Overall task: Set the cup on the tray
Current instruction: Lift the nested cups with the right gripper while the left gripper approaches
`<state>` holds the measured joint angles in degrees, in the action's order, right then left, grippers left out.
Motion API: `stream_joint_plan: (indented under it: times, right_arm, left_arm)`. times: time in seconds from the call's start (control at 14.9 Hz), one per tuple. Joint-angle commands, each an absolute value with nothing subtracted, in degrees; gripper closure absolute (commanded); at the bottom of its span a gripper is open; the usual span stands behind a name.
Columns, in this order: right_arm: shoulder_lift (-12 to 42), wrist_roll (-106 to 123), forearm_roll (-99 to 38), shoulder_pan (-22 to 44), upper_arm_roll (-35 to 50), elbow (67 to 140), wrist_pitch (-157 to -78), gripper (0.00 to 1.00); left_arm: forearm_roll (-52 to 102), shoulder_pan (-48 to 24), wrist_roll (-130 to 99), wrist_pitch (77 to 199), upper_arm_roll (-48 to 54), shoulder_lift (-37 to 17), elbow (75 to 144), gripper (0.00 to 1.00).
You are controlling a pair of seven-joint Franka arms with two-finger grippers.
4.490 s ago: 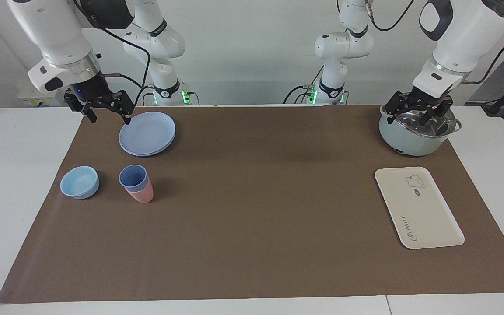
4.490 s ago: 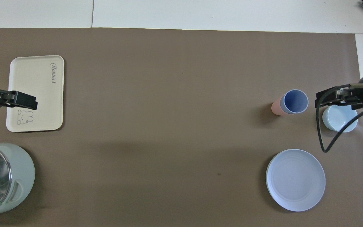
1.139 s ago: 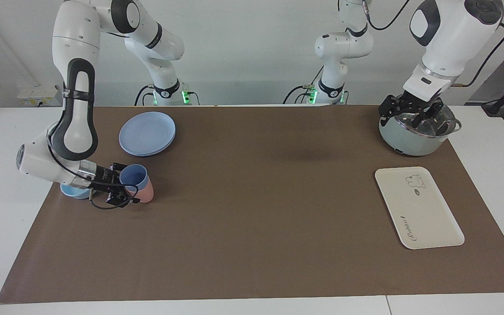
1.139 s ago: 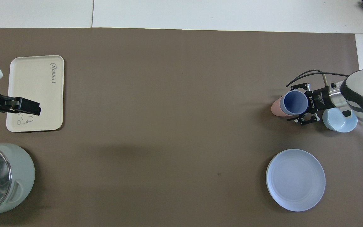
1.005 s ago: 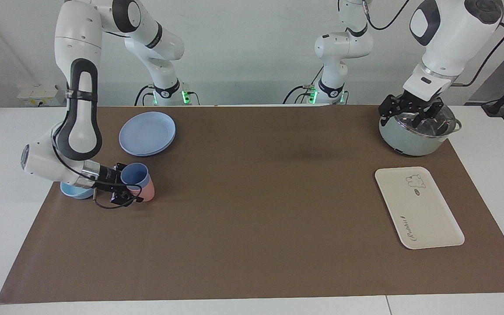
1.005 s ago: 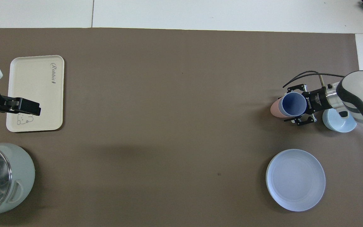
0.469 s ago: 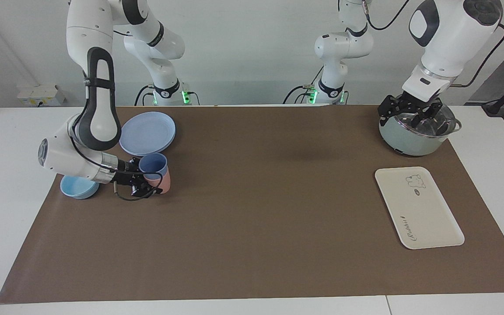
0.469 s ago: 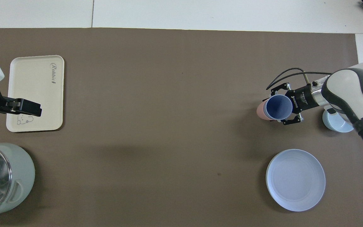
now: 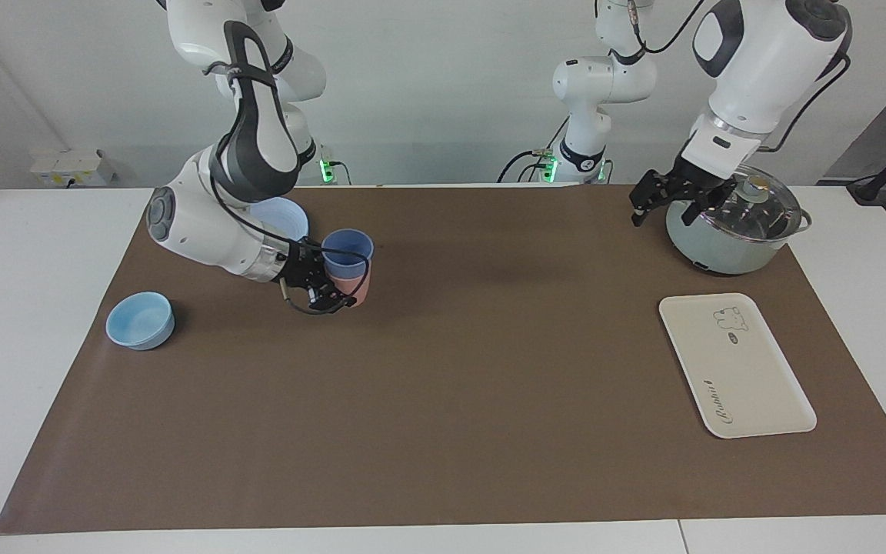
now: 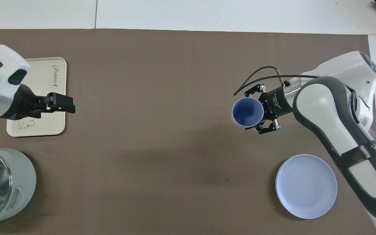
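Observation:
The periwinkle-blue cup (image 9: 347, 250) sits nested in a salmon-pink cup (image 9: 356, 288). My right gripper (image 9: 333, 282) is shut on this stack from the side and holds it upright over the brown mat, beside the blue plate toward the table's middle. In the overhead view the cup (image 10: 247, 112) hides nearly all of the pink one, with the right gripper (image 10: 257, 112) around it. The cream tray (image 9: 735, 365) lies empty at the left arm's end. My left gripper (image 9: 662, 204) is open and empty beside the pot; in the overhead view the left gripper (image 10: 60, 104) hangs over the edge of the tray (image 10: 41, 81).
A round blue plate (image 10: 306, 186) lies near the right arm's base, partly hidden by the arm in the facing view. A light-blue bowl (image 9: 140, 320) stands at the right arm's end. A pale green pot (image 9: 731, 231) with a glass lid stands nearer to the robots than the tray.
My right gripper came down, closed on the nested cups, lifted them and carried them toward the table's middle. My left gripper moved toward the middle.

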<state>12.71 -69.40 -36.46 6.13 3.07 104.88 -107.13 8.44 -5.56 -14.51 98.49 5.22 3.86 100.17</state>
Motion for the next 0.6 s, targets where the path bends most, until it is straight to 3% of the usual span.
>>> stream_joint_plan:
  times: [0.0, 0.2, 0.34, 0.54]
  right_arm:
    - [12.22, -77.13, -37.97, 8.77, 2.81, 102.4, -107.58, 1.0]
    - [11.52, -82.69, -37.88, 10.98, 2.99, 100.29, -107.58, 1.0]
    - [10.73, -84.89, -37.18, 12.3, 2.99, 100.28, -107.58, 1.0]
    - [10.55, -86.56, -36.91, 14.4, 2.99, 101.16, -111.86, 1.0]
  left_arm:
    - [10.11, -12.63, -26.67, 102.38, 4.66, 5.71, 102.39, 0.0]
    - [10.11, -21.15, -39.77, 107.47, 4.66, 5.71, 102.48, 0.0]
    - [10.11, -25.29, -46.55, 117.72, 4.66, 5.71, 105.28, 0.0]
    - [12.64, -26.45, -52.11, 126.28, 4.66, 5.28, 106.09, 0.0]
